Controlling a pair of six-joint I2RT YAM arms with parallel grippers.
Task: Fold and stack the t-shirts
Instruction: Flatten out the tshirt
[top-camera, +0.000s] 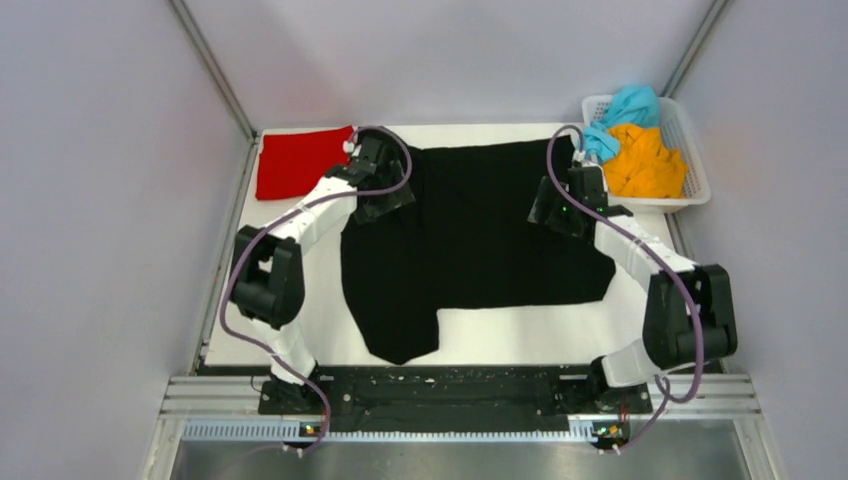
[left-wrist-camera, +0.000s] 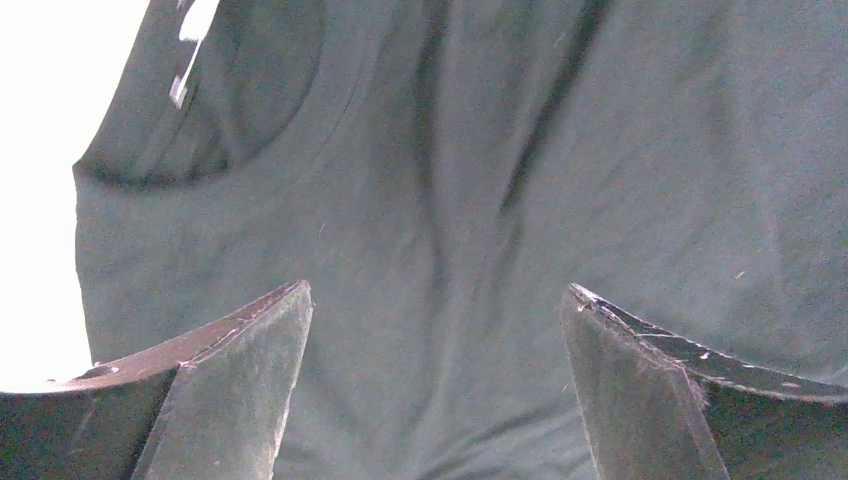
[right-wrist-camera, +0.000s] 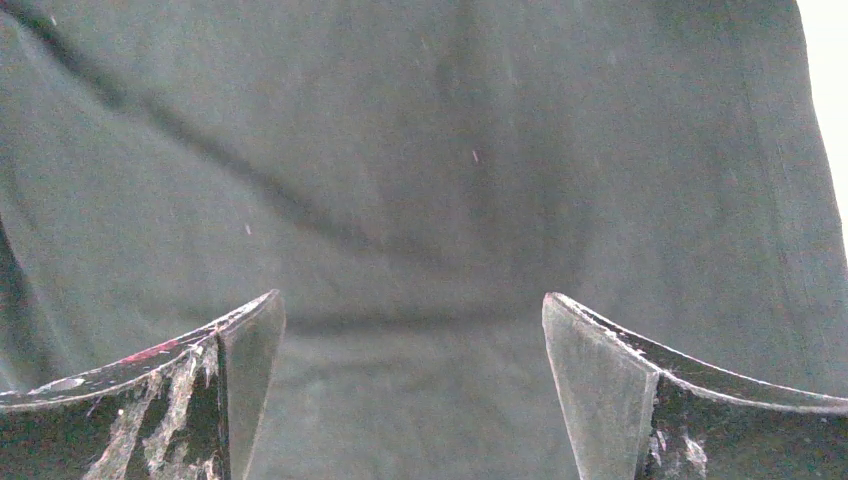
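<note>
Left jaws and right jaws spread wide, empty; black t-shirt (top-camera: 480, 240) flat beneath, spanning both gaps.

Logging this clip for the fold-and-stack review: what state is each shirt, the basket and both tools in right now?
black t-shirt: spread out on the table, creased, not folded.
red t-shirt: folded, at the far left corner.
orange t-shirt: crumpled in the basket.
teal t-shirt: crumpled in the basket.
basket: upright, holding two shirts.
left tool: open, empty, over the black t-shirt.
right tool: open, empty, over the black t-shirt.
</note>
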